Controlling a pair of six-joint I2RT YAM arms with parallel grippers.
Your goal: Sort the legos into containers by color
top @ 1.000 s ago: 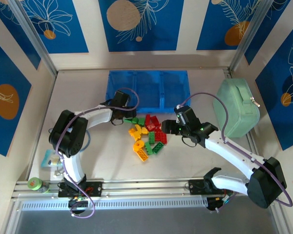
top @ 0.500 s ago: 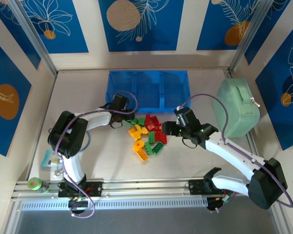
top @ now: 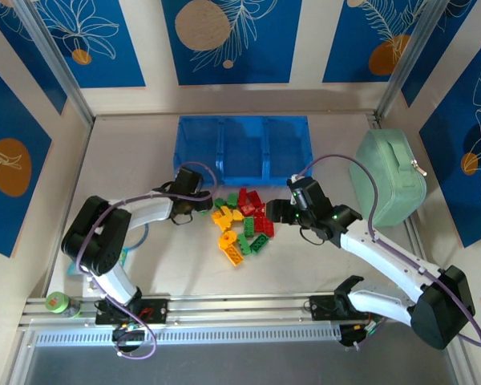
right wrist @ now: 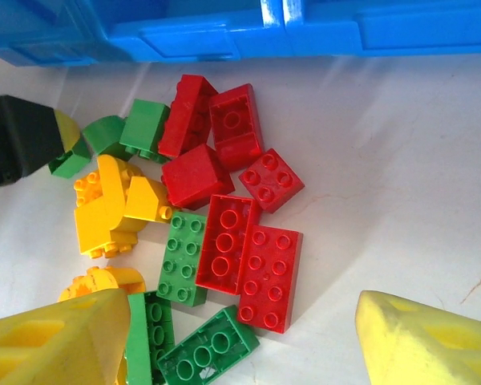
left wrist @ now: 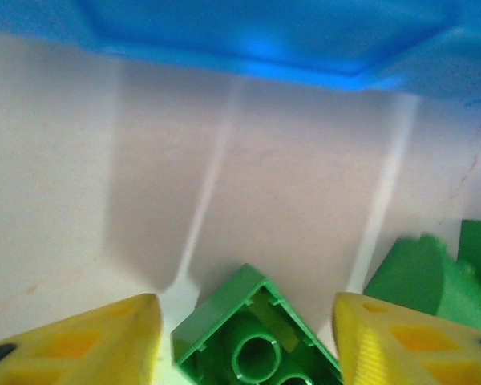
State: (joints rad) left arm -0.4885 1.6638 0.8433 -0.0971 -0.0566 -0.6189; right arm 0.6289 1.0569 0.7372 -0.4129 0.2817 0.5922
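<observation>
Legos (top: 240, 220) lie in one loose heap on the table (top: 144, 144), just in front of the blue tray (top: 240, 148) and between my two grippers. In my left wrist view the tray's near wall is a blur cut off at the top. One green brick (left wrist: 256, 353), tilted on a corner, is cropped by the bottom edge. My left gripper (left wrist: 247, 325) has its yellow fingers apart on either side of that brick, with a sliver of table showing on the left side, so it grips nothing. My right gripper (right wrist: 236, 313) hangs wide open over the heap's right side, holding nothing. Its fingertips cover the lower corners of that view and part of a yellow-orange brick (right wrist: 104, 281). From my right wrist I count six red bricks (right wrist: 228, 241). Green ones number about six, one half hidden beside my left gripper's dark finger. The yellow-orange ones clump together, so their number is unclear. The tray has three compartments, split by two dividers.
</observation>
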